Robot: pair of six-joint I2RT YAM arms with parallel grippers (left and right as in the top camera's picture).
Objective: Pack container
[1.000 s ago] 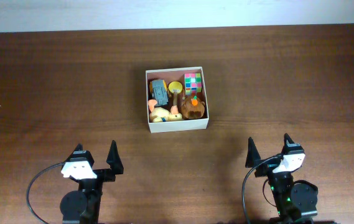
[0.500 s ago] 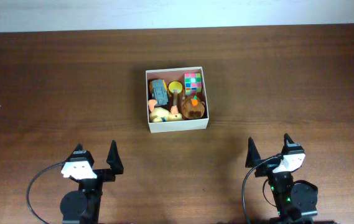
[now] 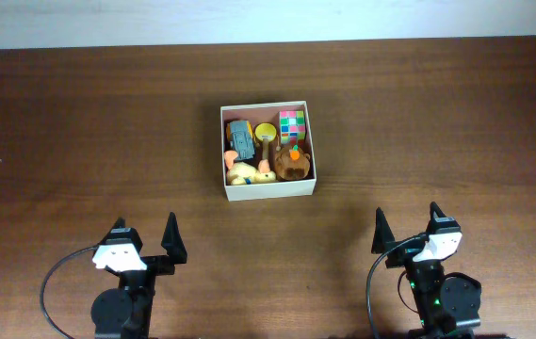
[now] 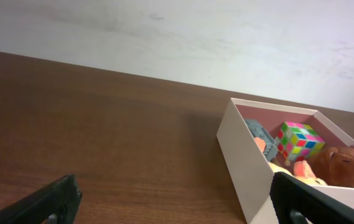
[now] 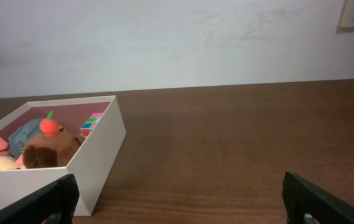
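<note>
- We found the container (image 3: 269, 191) just above the middle of the overhead frame, flat on the table (image 3: 79, 122) and well apart from both arms.
- The left gripper (image 3: 144, 226) sat at the lower left of that frame and the right gripper (image 3: 407, 215) at the lower right. Both were released, jaws spread wide with nothing between them.
- Inside lay a colour cube (image 3: 292, 124), a grey toy (image 3: 240, 138), a yellow toy (image 3: 266, 133), a brown plush (image 3: 292, 163) and a cream plush (image 3: 247, 172), close together. We saw no loose toy on the table, so we judged the packing done or nearly so.
- The chief risk, as we judged it, was a needless reach. With the toys so crowded, a finger going in could catch one and drag it out over the rim.
- The brown plush worried us most. In the right wrist view its orange top rose to about the height of the near wall, so a passing finger might hook it.
- The box looked like light cardboard. A finger pressing on a wall could slide or tip it, and with no lid the toys would spill.
- Jaws that wide could also straddle a wall on the way down and crush or shove it.
- We could not tell whether anything lay beyond the edges of the frame.
</note>
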